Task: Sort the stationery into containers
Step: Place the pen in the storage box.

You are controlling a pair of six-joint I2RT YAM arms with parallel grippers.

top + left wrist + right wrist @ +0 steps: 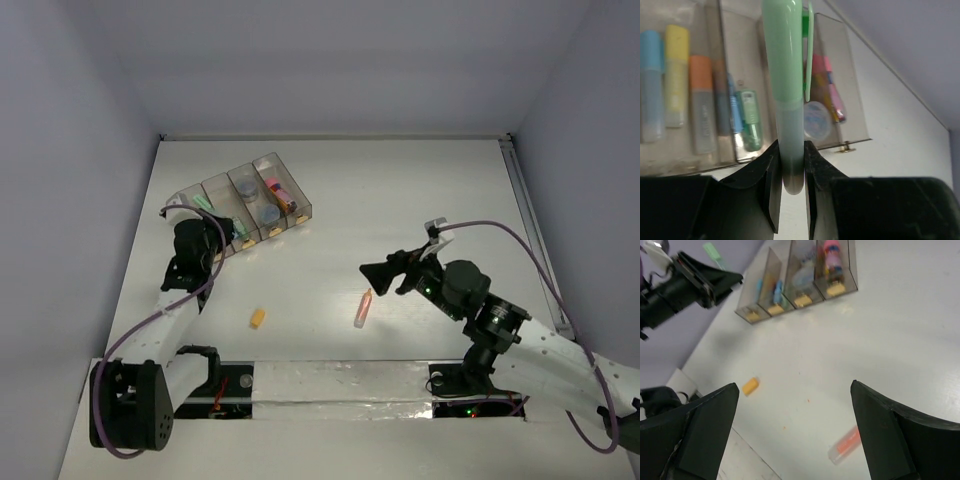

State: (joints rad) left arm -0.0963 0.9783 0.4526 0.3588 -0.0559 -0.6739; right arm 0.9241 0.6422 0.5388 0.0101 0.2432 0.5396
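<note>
A clear smoky tray (303, 207) with four narrow compartments lies at the back left. It holds markers, small blocks and two round grey pots (247, 187). My left gripper (200, 224) hovers at the tray's left end, shut on a pale green marker (783, 75) that points over the compartments (852, 100). An orange-pink marker (362, 308) and a short yellow eraser block (257, 318) lie loose on the table. My right gripper (794, 386) stands wide open above the table. The orange-pink marker (845, 444) lies just inside its right finger, and the yellow block (750, 385) is near its left finger.
White walls close the table in at the back and sides. A taped strip (330, 382) runs along the near edge between the arm bases. The left arm's cable (150, 325) loops beside its forearm.
</note>
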